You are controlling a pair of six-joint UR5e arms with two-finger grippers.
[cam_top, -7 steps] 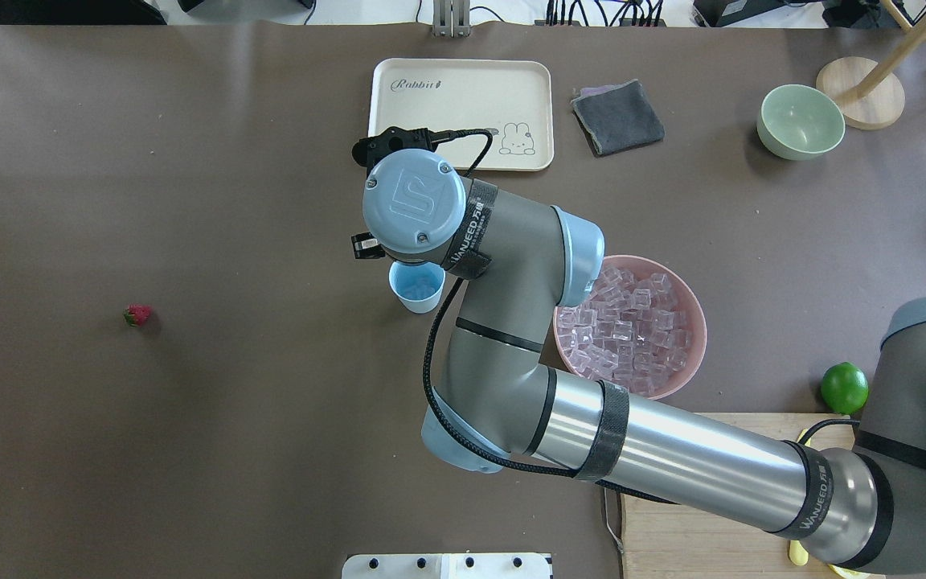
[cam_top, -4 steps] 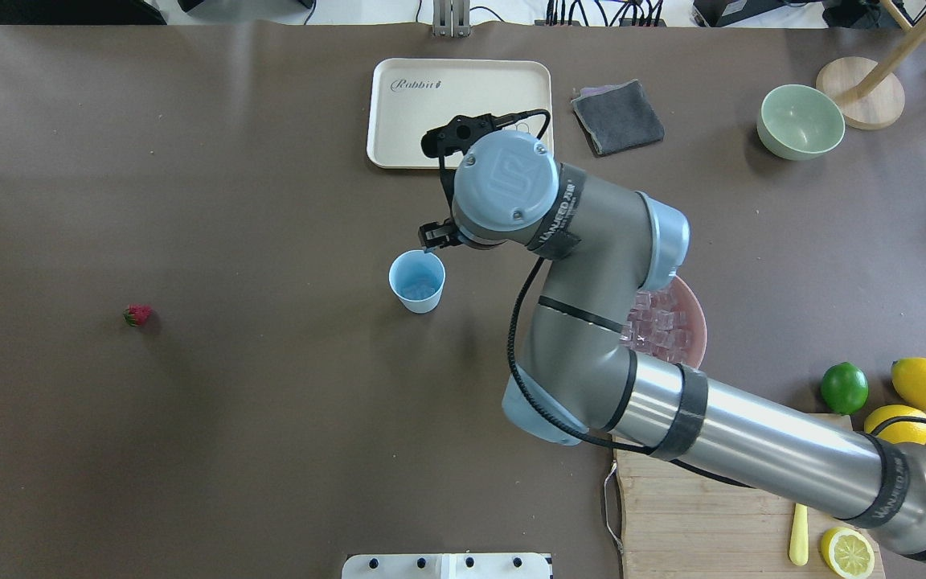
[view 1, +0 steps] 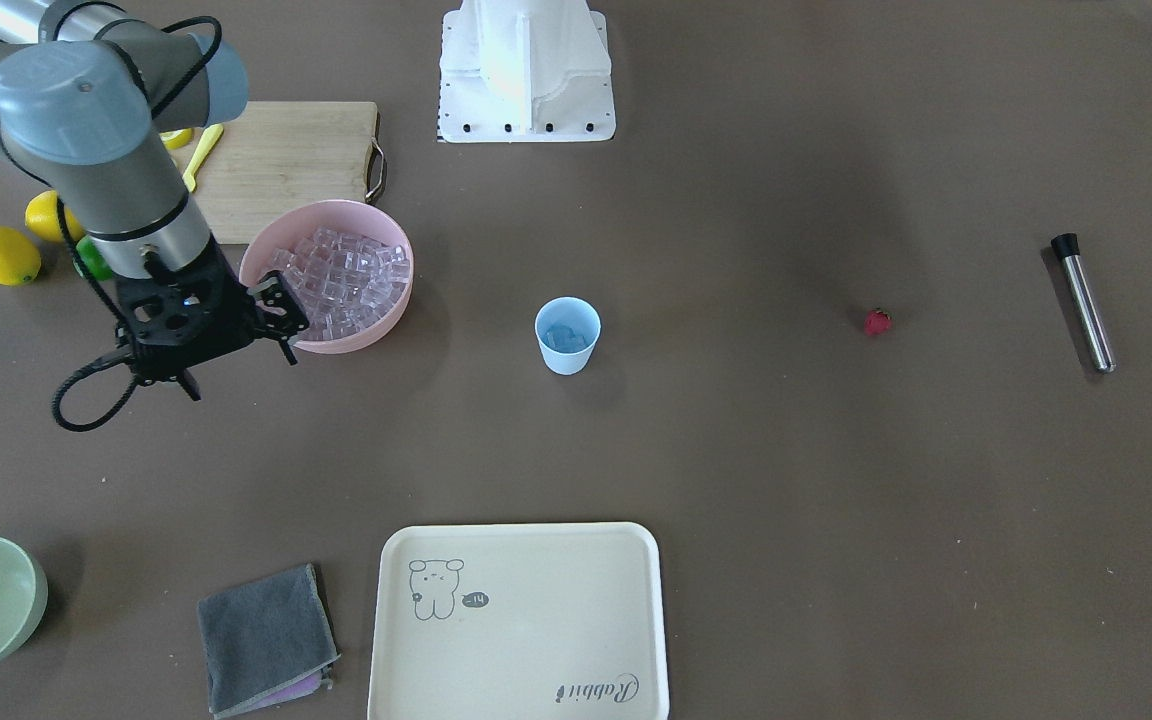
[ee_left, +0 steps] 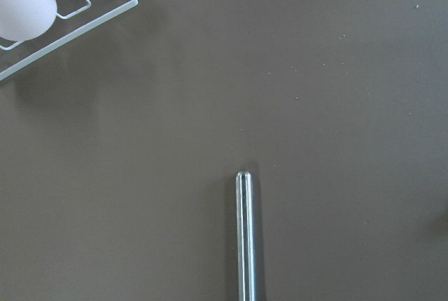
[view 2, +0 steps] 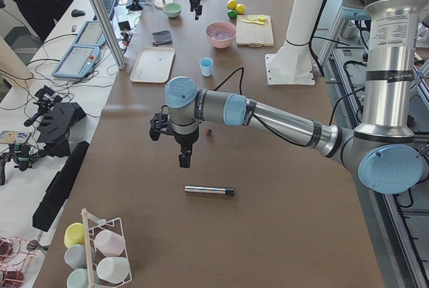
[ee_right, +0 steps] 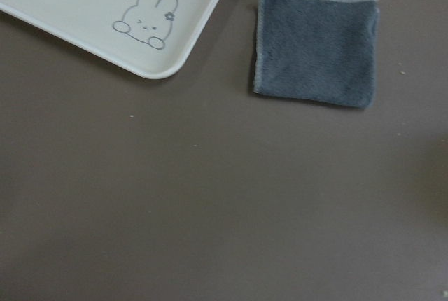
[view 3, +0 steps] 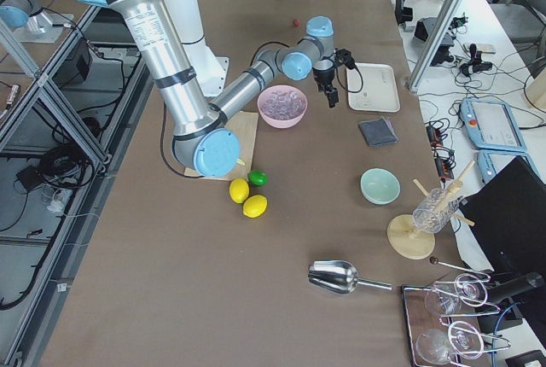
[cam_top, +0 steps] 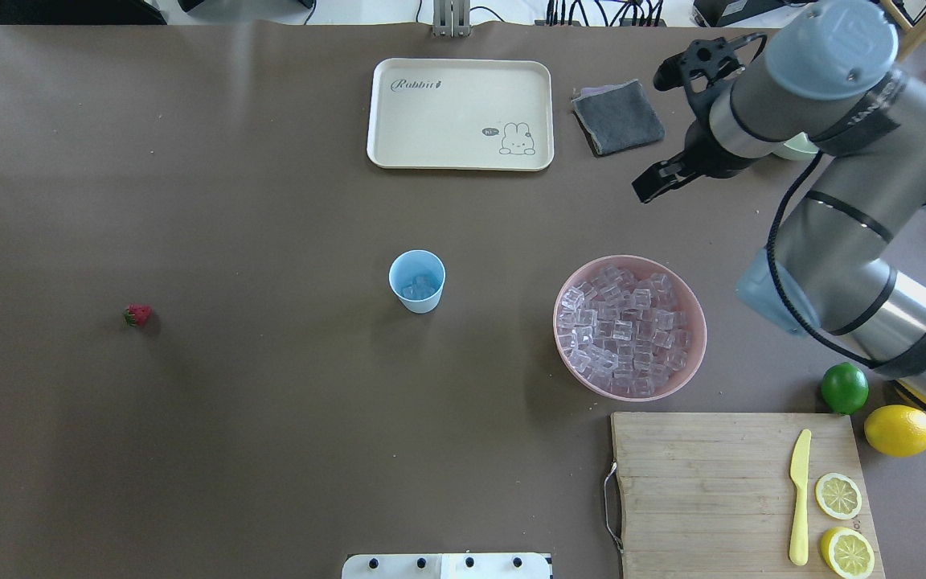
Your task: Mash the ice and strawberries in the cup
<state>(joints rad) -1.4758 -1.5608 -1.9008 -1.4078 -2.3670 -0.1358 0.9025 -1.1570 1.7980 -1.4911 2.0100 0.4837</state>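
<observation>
By the desk's left edge my left gripper point(view 2: 184, 161) hangs over the steel muddler point(ee_left: 245, 238), probably to fetch it; its jaws I cannot judge. Mid-desk, the cup point(cam_top: 423, 303) holds ice point(cam_top: 419, 286); the strawberry point(cam_top: 137, 314) waits leftward. Beyond the pink bowl point(cam_top: 702, 334), my right gripper point(cam_top: 649, 185) hovers empty, jaws spread.

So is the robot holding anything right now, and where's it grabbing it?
Nothing that shows. The right gripper hangs empty over the table. The left gripper, above the metal stick, is empty too, though its jaws can't be judged.
</observation>
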